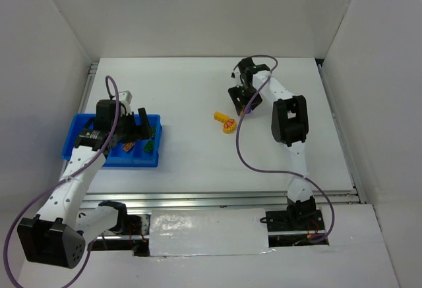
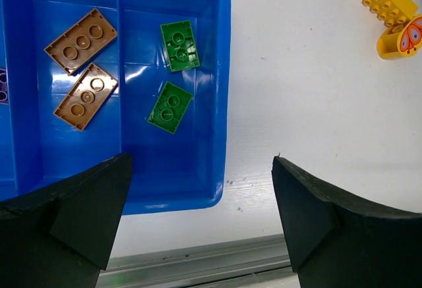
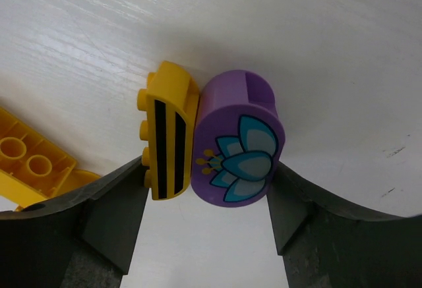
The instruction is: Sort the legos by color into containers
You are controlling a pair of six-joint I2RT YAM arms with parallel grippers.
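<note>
The blue tray (image 1: 72,136) lies at the left. In the left wrist view its right compartment (image 2: 223,70) holds two green legos (image 2: 179,45) and the one beside it two brown-orange legos (image 2: 80,40). A purple lego (image 2: 2,85) peeks in at the left edge. My left gripper (image 1: 138,130) (image 2: 201,163) is open and empty over the tray's near right corner. My right gripper (image 1: 239,100) (image 3: 208,169) is shut on a yellow striped lego (image 3: 168,136) and a purple flower lego (image 3: 241,143) pressed side by side. I cannot tell whether they touch the table.
A yellow lego (image 1: 225,122) (image 2: 389,1) and a rounded yellow piece with an orange face (image 2: 405,37) lie mid-table, just left of my right gripper. The yellow lego also shows in the right wrist view (image 3: 30,159). A metal rail (image 2: 198,258) runs along the near table edge.
</note>
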